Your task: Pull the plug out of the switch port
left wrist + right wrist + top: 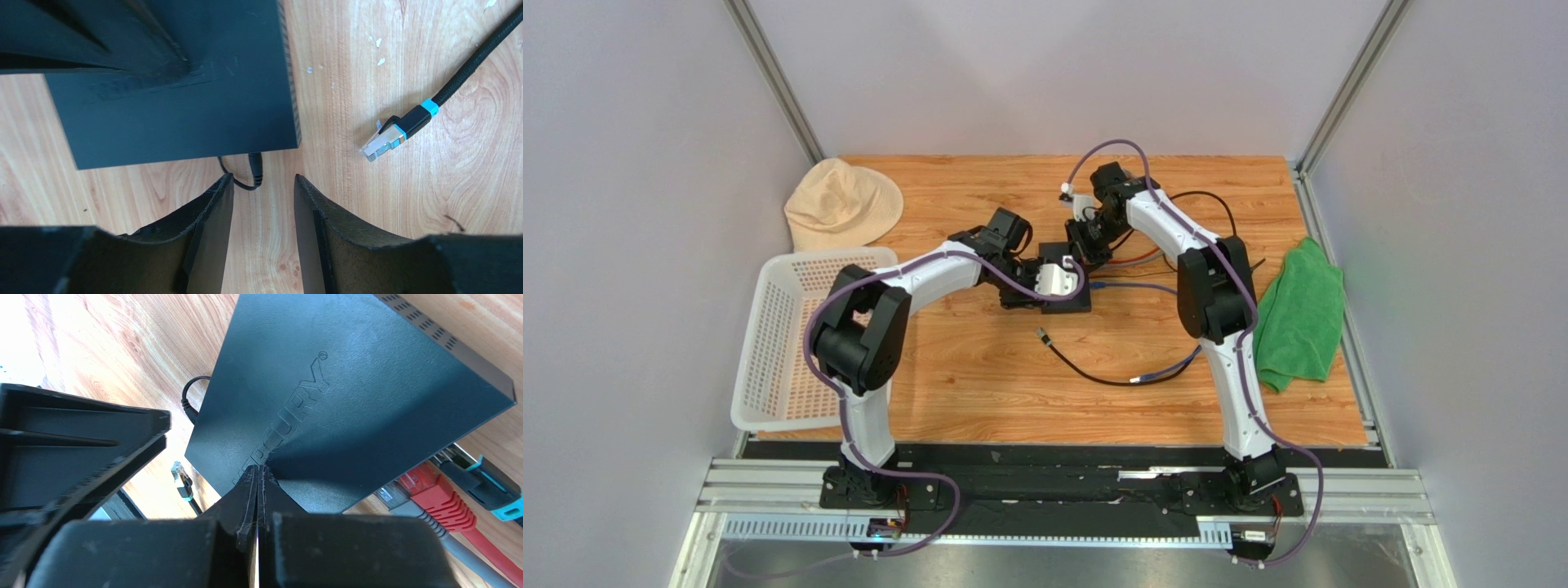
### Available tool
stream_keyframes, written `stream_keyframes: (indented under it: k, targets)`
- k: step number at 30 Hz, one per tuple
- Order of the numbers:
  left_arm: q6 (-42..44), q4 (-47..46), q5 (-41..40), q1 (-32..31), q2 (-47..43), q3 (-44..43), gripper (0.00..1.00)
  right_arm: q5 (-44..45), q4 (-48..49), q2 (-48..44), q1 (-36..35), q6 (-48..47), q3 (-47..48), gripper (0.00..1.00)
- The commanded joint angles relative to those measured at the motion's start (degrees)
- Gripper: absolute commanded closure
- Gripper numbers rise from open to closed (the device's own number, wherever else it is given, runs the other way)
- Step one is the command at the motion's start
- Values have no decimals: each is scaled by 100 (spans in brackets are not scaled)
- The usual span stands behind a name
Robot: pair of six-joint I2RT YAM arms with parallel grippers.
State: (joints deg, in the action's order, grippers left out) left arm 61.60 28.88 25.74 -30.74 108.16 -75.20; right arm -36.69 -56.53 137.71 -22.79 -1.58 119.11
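Three connectors crowd one narrow edge of the Mercury network switch (pixel 344 398): a red-booted plug (pixel 433 489), a black plug with a cyan band (pixel 486 489), and the plug (pixel 390 495) that matters. That one is a clear tip on a thin cable that looks grey here and from the top camera. It is seated in the switch port, which is hidden under the lip of the lid.

The right gripper (pixel 258 478) has its jaws pressed together on nothing, with the tips over the lid and seemingly bearing on it, just short of that edge. The left gripper (pixel 264 180) hovers at another edge, away from the ports and beside the barrel power lead (pixel 253 168), its jaws moderately wide and empty. A loose black-braided plug (pixel 383 141) lies apart on the wooden surface (pixel 380 245) and is no concern.

To my eye the job now is bracing and gripping. The box looks light and will likely slide, so one arm should pin it. Either the left jaws close across the body or the right tips press down. The gripping arm should take the clear plug body, not the cable, and squeeze the latch tab if it can be reached. It should then draw straight out along the port's axis. The red boot sits just beside the clear plug, so a narrow, well-aimed approach is needed to avoid catching it.
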Motion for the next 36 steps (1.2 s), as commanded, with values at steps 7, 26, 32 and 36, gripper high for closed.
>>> stream_keyframes:
  k: [7,26,32,36]
  targets:
    - [352,-6,-429,-204,275,-241,51,109,107,54,11,53,-89,100]
    - [502,38,-631,-274,601,-548,58,215,90,116,11,271,-160,100]
    - [616,38,-640,-345,671,-575,63,188,90,107,20,317,-213,100]
    - [502,30,-675,-362,689,-619,66,259,90,81,11,308,-230,100]
